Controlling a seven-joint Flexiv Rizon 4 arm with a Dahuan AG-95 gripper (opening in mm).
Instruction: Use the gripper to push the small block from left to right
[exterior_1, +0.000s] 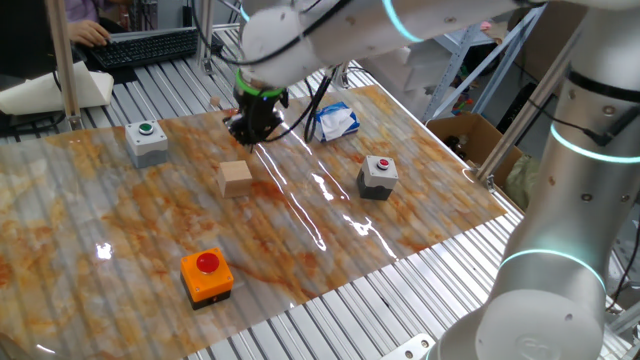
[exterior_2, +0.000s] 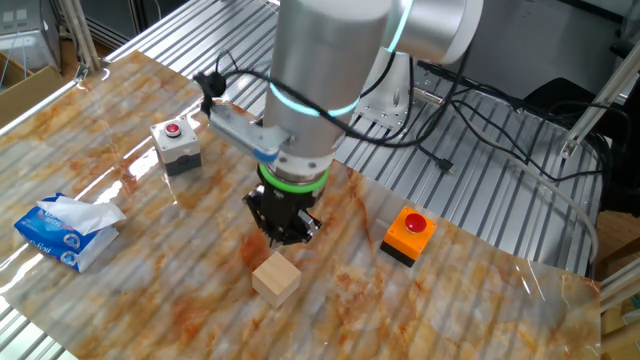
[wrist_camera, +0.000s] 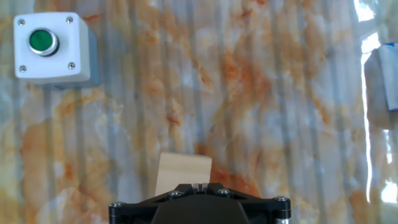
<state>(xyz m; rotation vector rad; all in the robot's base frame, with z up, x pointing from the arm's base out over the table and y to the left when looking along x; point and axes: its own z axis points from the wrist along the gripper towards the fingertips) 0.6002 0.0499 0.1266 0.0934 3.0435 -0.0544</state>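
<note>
The small block (exterior_1: 236, 178) is a plain tan wooden cube on the marbled table sheet. It also shows in the other fixed view (exterior_2: 276, 277) and in the hand view (wrist_camera: 183, 173), just beyond the fingertips. My gripper (exterior_1: 252, 127), black with a green ring, hangs over the table just behind the block in one fixed view. In the other fixed view my gripper (exterior_2: 284, 229) sits just above and behind the block. In the hand view my gripper (wrist_camera: 198, 186) has its jaws pressed together with nothing between them.
A grey box with a green button (exterior_1: 147, 141) stands at the left, and also shows in the hand view (wrist_camera: 50, 48). A grey box with a red button (exterior_1: 378, 176) stands at the right. An orange box with a red button (exterior_1: 207, 274) sits near the front. A tissue pack (exterior_1: 333, 121) lies at the back.
</note>
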